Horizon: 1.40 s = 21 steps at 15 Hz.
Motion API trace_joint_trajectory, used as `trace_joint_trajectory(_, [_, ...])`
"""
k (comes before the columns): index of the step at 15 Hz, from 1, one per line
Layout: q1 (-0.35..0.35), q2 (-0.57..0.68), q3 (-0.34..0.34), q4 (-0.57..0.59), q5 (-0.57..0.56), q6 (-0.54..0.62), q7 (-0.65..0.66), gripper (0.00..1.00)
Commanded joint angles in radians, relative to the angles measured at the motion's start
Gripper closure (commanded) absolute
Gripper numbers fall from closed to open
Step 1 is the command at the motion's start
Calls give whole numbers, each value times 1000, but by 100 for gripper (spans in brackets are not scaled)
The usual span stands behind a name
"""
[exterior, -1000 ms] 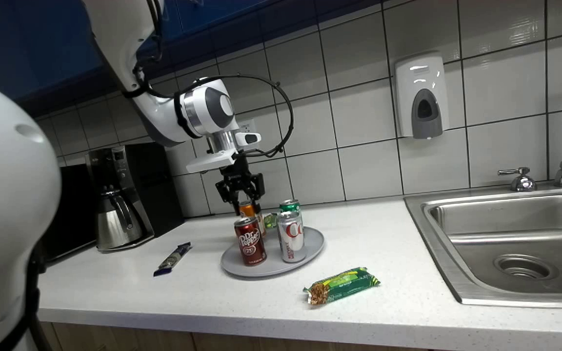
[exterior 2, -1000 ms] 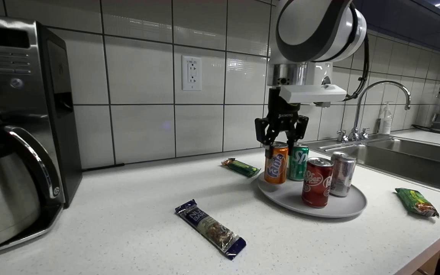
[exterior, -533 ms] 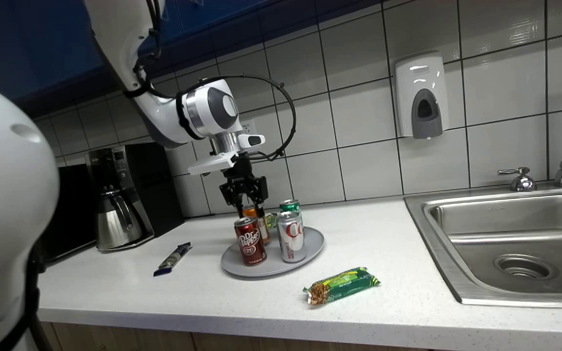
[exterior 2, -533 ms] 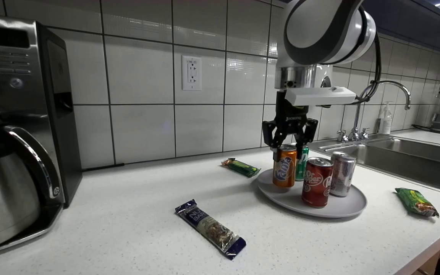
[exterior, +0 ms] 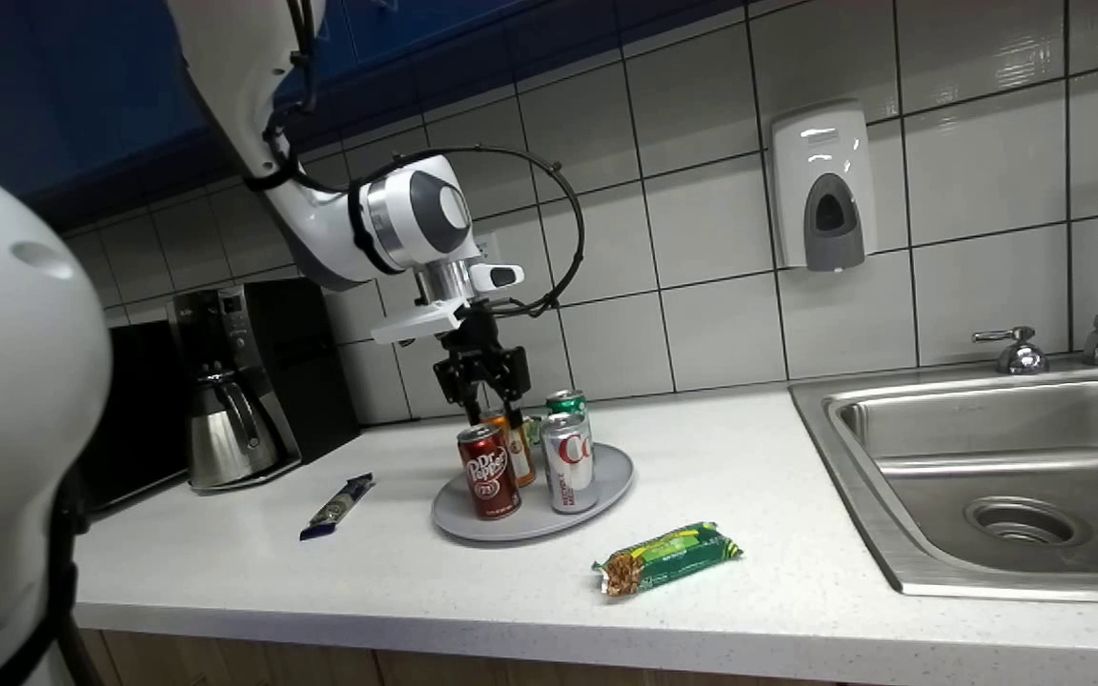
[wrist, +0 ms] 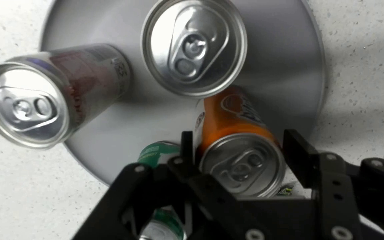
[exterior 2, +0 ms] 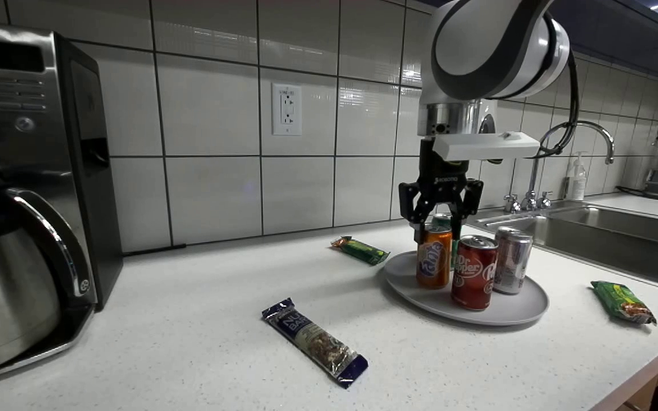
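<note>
Orange Fanta can (exterior 2: pixel 435 262): on the grey plate (exterior 2: pixel 509 311), ten o'clock in an exterior view.
Tool (exterior 2: pixel 437 236): spread, straddling the Fanta can's top.
Dr Pepper can (exterior 2: pixel 474 274): same plate, six o'clock.

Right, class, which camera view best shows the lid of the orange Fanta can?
The wrist view: it looks down on the lid, so even the pull tab shows. Both exterior views see the can from the side, with the lid barely visible.
</note>
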Motion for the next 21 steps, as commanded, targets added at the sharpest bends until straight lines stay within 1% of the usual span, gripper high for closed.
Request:
trace_joint_trajectory(1, [-16,-38,9,-15,-11,-16,20,1])
trace_joint_trajectory(6, [-14,-45,11,-4,-24,-11,21,0])
trace_joint_trajectory(11, [-10,-77,13,-1,-65,-7,44,0])
trace_joint_trajectory(16, [-7,-118,33,-23,-80,0,53,0])
trace_joint_trajectory(21, [-2,-147,60,-45,-83,7,105,0])
